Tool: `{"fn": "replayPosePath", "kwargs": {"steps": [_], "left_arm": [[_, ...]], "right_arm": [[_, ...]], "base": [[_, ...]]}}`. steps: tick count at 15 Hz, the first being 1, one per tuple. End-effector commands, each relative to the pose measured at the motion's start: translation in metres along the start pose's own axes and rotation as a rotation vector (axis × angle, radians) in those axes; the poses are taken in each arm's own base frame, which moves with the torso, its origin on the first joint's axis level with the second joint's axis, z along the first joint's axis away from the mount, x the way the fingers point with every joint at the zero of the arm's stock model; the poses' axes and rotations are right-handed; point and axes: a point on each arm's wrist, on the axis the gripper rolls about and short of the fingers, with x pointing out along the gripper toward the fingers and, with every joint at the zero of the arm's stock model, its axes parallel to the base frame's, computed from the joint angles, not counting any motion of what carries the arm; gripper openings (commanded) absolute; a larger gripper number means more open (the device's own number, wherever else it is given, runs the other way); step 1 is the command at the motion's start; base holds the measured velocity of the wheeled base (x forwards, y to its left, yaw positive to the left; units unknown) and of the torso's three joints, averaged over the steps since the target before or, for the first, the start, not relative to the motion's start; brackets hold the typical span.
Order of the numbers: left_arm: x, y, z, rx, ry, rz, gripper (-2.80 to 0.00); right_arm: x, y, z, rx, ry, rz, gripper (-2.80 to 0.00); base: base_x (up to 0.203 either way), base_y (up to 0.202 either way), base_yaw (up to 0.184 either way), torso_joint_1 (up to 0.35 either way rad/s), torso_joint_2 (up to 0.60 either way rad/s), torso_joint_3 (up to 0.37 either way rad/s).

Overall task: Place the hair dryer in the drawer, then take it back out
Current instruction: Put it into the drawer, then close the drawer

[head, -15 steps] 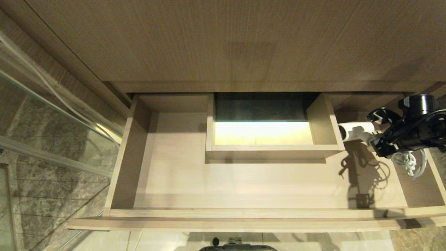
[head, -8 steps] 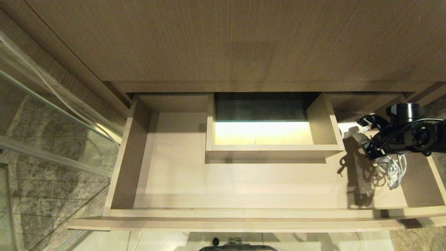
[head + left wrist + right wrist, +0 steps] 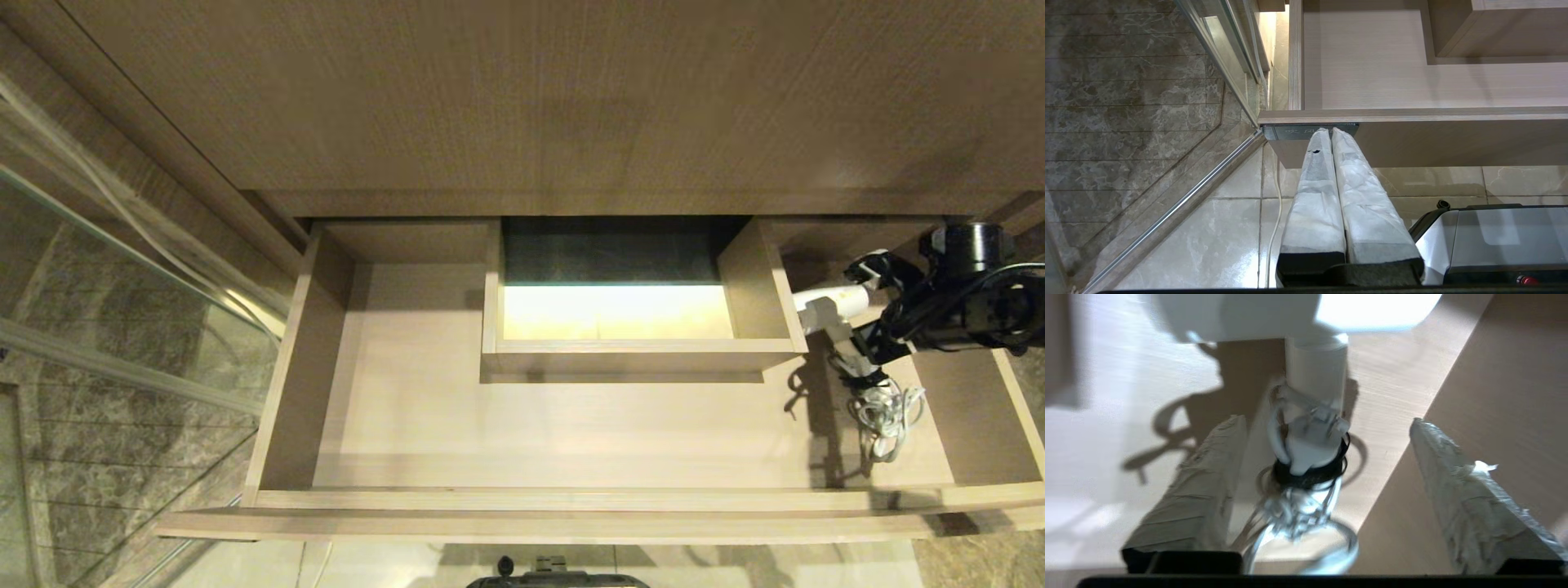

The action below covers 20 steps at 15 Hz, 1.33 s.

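Note:
The drawer (image 3: 571, 500) stands pulled out, wide and shallow in light wood grain. In its right part lies the small white hair dryer (image 3: 826, 306), its barrel beside the boxed cut-out, its bundled cord (image 3: 882, 412) trailing toward the front. My right gripper (image 3: 867, 314) is open around the dryer's handle. In the right wrist view the taped fingers (image 3: 1216, 477) stand wide apart, with the hair dryer (image 3: 1316, 363), its black tie (image 3: 1306, 475) and its cord between them, and a clear gap at the far finger. My left gripper (image 3: 1331, 130) is shut and parked below the drawer front (image 3: 1412, 116).
A rectangular boxed cut-out (image 3: 645, 347) rises from the drawer's mid-back. A tall wood panel (image 3: 522, 98) is above. A glass panel with a metal rail (image 3: 122, 286) stands at the left. My own base (image 3: 1494, 237) sits on the tiled floor under the drawer front.
My right gripper has opened wide and let go of the hair dryer. The cord bundle has swung left and sunk toward the drawer floor. The left arm has not moved.

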Motion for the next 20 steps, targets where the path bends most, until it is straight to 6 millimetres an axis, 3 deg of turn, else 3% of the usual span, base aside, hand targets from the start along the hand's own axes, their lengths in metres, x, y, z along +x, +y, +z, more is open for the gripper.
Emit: {"fn": "replayPosePath", "kwargs": {"steps": [1, 3, 4, 7, 10, 15, 20], "left_arm": [[0.000, 0.000, 0.000, 0.000, 0.000, 0.001, -2.80], [0.000, 0.000, 0.000, 0.000, 0.000, 0.000, -2.80], [0.000, 0.000, 0.000, 0.000, 0.000, -0.001, -2.80], [0.000, 0.000, 0.000, 0.000, 0.000, -0.001, -2.80], [0.000, 0.000, 0.000, 0.000, 0.000, 0.001, -2.80], [0.000, 0.000, 0.000, 0.000, 0.001, 0.001, -2.80], [0.000, 0.000, 0.000, 0.000, 0.000, -0.001, -2.80]], "right_arm": [[-0.051, -0.008, 0.013, -0.017, -0.062, -0.029, 0.00], [-0.088, -0.009, 0.012, -0.046, -0.088, -0.042, 0.00], [-0.110, -0.011, 0.011, -0.062, -0.107, -0.055, -2.80], [-0.165, -0.008, -0.009, -0.100, -0.084, -0.063, -2.80], [-0.207, -0.001, -0.032, -0.097, -0.070, -0.076, -2.80], [-0.240, 0.011, -0.088, -0.011, 0.106, -0.120, -2.80], [-0.226, 0.035, -0.133, 0.072, 0.288, -0.048, -2.80]], "base": [[0.000, 0.000, 0.000, 0.000, 0.00, 0.000], [0.000, 0.000, 0.000, 0.000, 0.00, 0.000], [0.000, 0.000, 0.000, 0.000, 0.00, 0.000], [0.000, 0.000, 0.000, 0.000, 0.00, 0.000], [0.000, 0.000, 0.000, 0.000, 0.00, 0.000], [0.000, 0.000, 0.000, 0.000, 0.00, 0.000], [0.000, 0.000, 0.000, 0.000, 0.00, 0.000]]}}
